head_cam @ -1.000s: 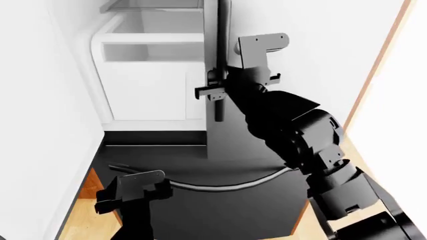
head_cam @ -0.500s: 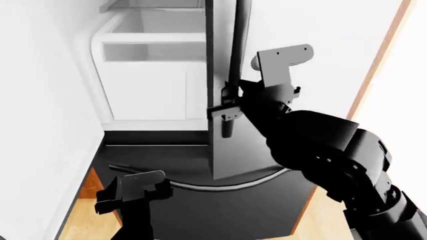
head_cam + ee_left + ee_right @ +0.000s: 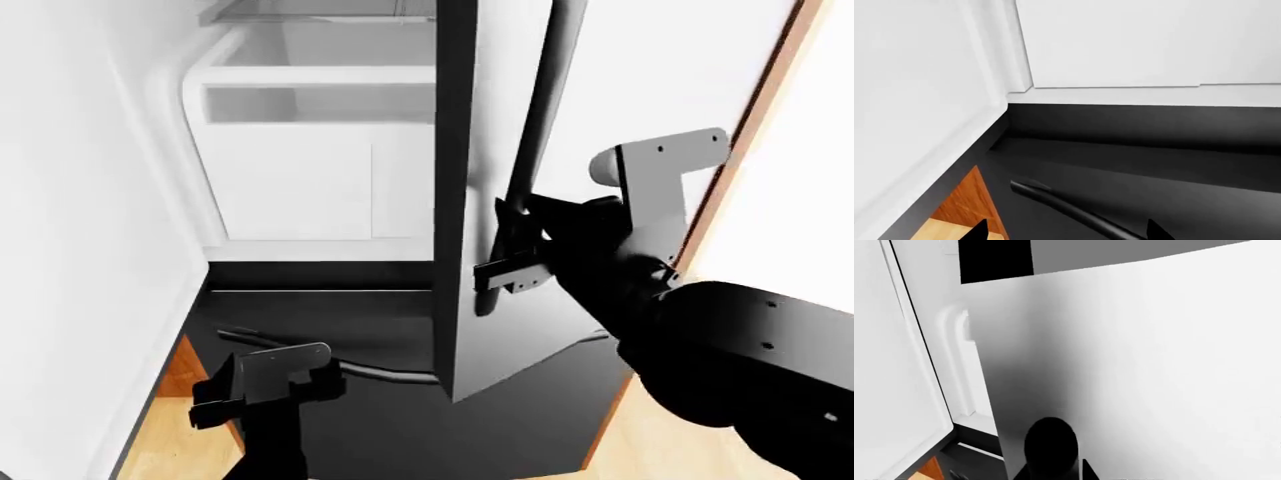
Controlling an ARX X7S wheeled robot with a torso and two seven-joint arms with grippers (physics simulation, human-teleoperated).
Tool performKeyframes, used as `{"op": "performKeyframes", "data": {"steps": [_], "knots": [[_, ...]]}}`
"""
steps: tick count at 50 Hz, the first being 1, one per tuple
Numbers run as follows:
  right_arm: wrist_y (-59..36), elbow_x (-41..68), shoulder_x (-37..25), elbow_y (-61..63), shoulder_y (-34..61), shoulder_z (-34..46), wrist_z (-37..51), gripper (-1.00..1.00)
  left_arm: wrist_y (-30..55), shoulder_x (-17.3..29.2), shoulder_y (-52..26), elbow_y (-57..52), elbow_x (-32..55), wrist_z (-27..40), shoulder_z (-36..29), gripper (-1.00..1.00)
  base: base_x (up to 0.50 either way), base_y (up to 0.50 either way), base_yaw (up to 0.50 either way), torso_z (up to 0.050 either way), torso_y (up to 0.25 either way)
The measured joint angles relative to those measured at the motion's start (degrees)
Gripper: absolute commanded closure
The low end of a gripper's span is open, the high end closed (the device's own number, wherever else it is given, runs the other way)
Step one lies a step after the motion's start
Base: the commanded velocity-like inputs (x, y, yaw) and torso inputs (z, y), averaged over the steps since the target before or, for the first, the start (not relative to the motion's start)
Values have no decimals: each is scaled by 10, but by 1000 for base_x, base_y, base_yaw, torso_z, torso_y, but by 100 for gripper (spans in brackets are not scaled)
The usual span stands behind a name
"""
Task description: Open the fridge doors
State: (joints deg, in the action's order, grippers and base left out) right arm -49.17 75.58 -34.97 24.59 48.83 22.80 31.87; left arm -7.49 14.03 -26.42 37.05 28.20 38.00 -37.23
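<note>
The right fridge door (image 3: 457, 200) stands partly swung out, its dark edge facing me. My right gripper (image 3: 501, 272) is shut on the lower end of its slim black bar handle (image 3: 538, 130). In the right wrist view the handle's round end (image 3: 1050, 442) fills the jaws, in front of the pale door face (image 3: 1154, 365). The left fridge door (image 3: 80, 200) is wide open and shows its white inner face. My left gripper (image 3: 260, 388) hangs low and open, its fingertips (image 3: 978, 231) holding nothing.
White shelves and bins (image 3: 307, 150) show inside the fridge. Below lies the dark drawer front (image 3: 400, 420) with its curved handle (image 3: 1074, 215), just under my left gripper. A wood-edged cabinet panel (image 3: 761, 120) stands close on the right. Wooden floor (image 3: 160, 430) shows at lower left.
My right gripper has pulled the handle rightward and toward me, and the right door has swung further open. The left arm has not moved.
</note>
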Motion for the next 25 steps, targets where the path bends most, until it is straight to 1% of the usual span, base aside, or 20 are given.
{"op": "performKeyframes", "data": {"steps": [17, 25], "knots": [[27, 57, -56, 27, -51, -50, -36, 100, 4, 1, -1, -1, -3, 5, -2, -100, 0, 0, -1, 1, 1], [32, 92, -90, 25, -70, -77, -75, 100, 6, 1, -1, 0, -4, 8, -3, -100, 0, 0, -1, 0, 0]]}}
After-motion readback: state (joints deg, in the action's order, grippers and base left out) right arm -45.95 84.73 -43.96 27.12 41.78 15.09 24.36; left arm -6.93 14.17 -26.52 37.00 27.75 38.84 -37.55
